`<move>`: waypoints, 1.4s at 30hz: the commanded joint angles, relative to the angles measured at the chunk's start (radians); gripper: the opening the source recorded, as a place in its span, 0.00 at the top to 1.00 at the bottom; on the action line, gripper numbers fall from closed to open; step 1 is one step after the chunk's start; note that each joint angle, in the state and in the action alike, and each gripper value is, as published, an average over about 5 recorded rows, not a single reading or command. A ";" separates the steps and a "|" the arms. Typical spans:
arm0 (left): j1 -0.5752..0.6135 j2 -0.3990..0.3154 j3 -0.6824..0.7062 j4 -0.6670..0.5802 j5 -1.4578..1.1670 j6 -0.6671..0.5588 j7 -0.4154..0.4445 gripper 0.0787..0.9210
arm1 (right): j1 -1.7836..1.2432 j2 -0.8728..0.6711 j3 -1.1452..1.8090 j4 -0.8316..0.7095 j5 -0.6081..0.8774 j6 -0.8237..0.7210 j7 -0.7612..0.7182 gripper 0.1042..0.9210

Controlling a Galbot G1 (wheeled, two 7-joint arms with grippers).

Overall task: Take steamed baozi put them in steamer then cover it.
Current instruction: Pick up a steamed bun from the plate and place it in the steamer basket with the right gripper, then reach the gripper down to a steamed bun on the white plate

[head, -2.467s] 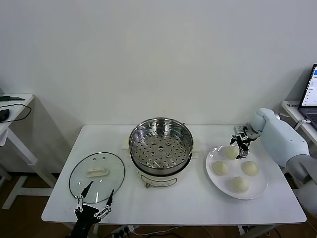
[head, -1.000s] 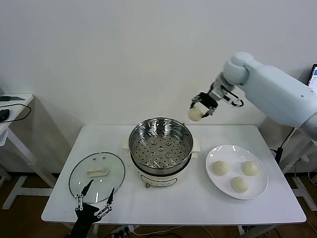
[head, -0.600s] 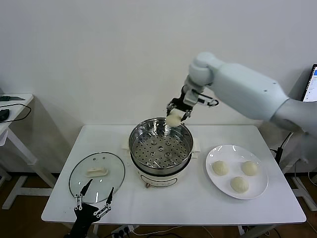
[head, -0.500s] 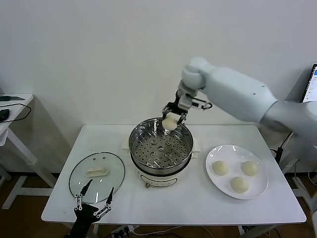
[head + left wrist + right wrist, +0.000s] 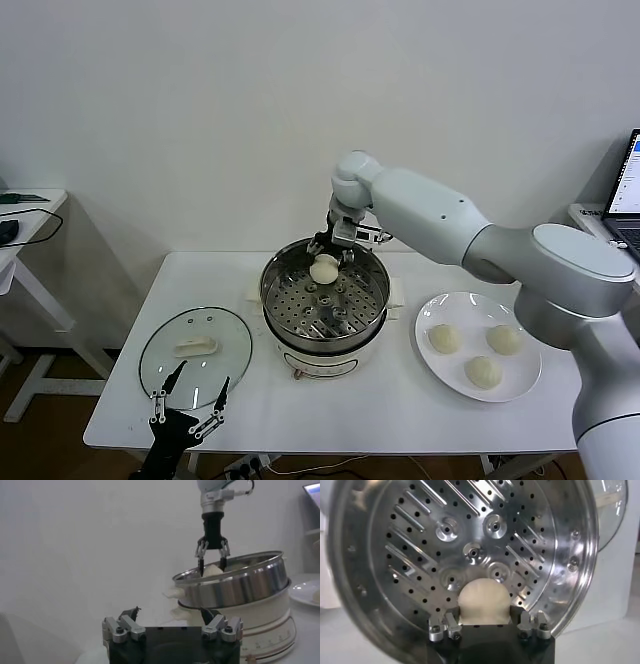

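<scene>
I have the right end effector (image 5: 326, 250) down inside the rim of the steamer (image 5: 372, 300), pinching one baozi (image 5: 323, 268) between its fingers; the wrist view shows the bun seated between them with the perforated tray (image 5: 470, 545) directly beneath. So the relation that matters is plain: the tray lies straight below the bun, toward the back of the pot, and I judge a short descent and a release is all that is left for this one. The bun is round, so no axis to align. The other three baozi (image 5: 482, 355) sit on the white plate (image 5: 527, 385), on the right arm's side of the bench. The cover (image 5: 165, 360) lies flat left of the steamer, just ahead of the left end effector (image 5: 190, 405), which waits with fingers spread and is clearly the nearer arm for it
</scene>
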 commanded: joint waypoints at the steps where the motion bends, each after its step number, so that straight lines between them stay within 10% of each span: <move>1: -0.001 0.000 -0.002 0.002 -0.001 -0.002 -0.001 0.12 | -0.022 0.043 0.004 -0.054 -0.040 0.012 0.015 0.28; 14: -0.005 -0.002 -0.004 -0.004 -0.002 0.005 -0.004 0.12 | 0.116 -0.167 0.011 0.211 0.183 -0.131 -0.121 0.12; 25: -0.006 0.003 0.006 -0.005 -0.001 0.005 -0.004 0.12 | 0.333 -0.559 -0.273 0.334 0.834 -0.701 -0.122 0.12; 42: -0.002 -0.002 0.007 0.000 0.002 0.001 -0.005 0.12 | 0.058 -0.676 -0.375 0.316 0.850 -0.853 -0.065 0.12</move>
